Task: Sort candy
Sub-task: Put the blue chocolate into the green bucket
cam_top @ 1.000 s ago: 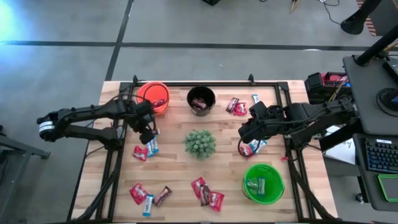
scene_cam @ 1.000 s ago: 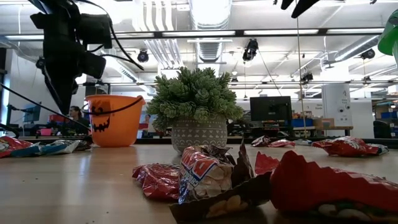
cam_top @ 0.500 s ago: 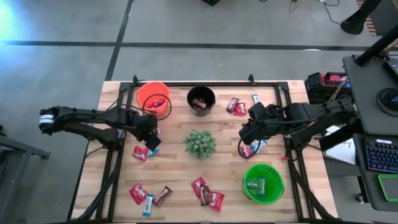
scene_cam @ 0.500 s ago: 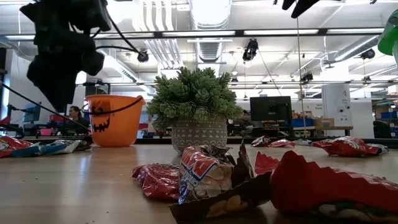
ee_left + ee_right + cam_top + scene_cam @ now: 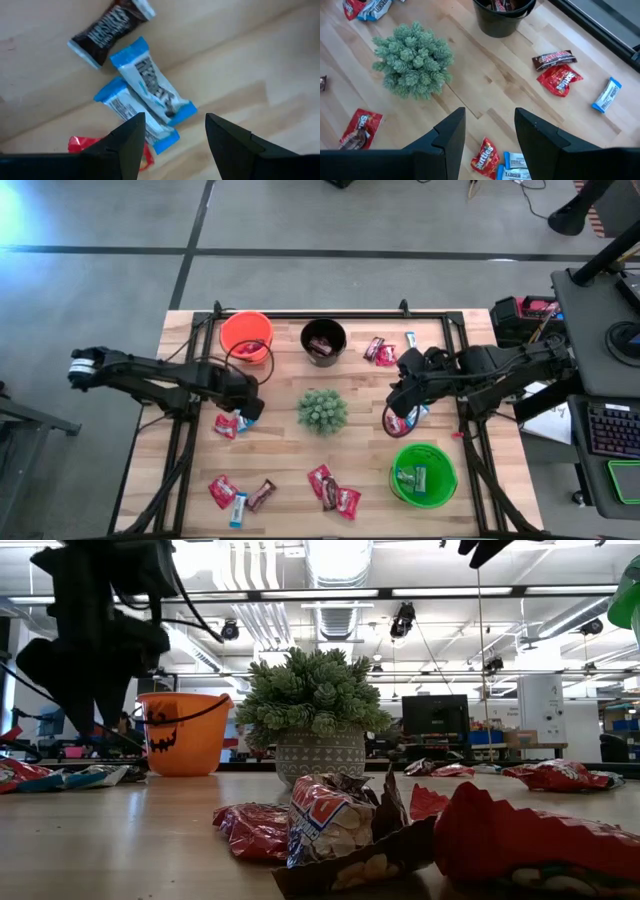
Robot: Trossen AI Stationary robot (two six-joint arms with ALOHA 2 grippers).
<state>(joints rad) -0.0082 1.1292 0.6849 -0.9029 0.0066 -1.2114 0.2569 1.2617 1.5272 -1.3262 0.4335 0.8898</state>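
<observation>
Left wrist view shows my left pincer [image 5: 175, 132] standing wide and empty over a small heap of candy on the bench [image 5: 260, 60]: two light blue bars lying side by side, a dark brown bar [image 5: 107, 31] beside them, and a red wrapper [image 5: 82, 146] peeking out under my finger. From above, this heap [image 5: 232, 423] sits at about nine o'clock from the green plant [image 5: 322, 411], and at six o'clock from the orange bucket [image 5: 246, 335].

I judge the step is to pick one blue bar. To do it well I should centre my fingers across the short width of one bar, drop straight down until I touch the wood, then close, so the other bar and the red one stay behind. A skewed approach would likely drag both blue bars together.

My right pincer [image 5: 487, 135] also stands open with nothing in it, hovering at three o'clock from the plant above a red and blue pair [image 5: 500, 162]. More candy lies at the bench's near edge [image 5: 330, 490], and some already sits in the black bucket [image 5: 323, 340] and the green bucket [image 5: 423, 473].
</observation>
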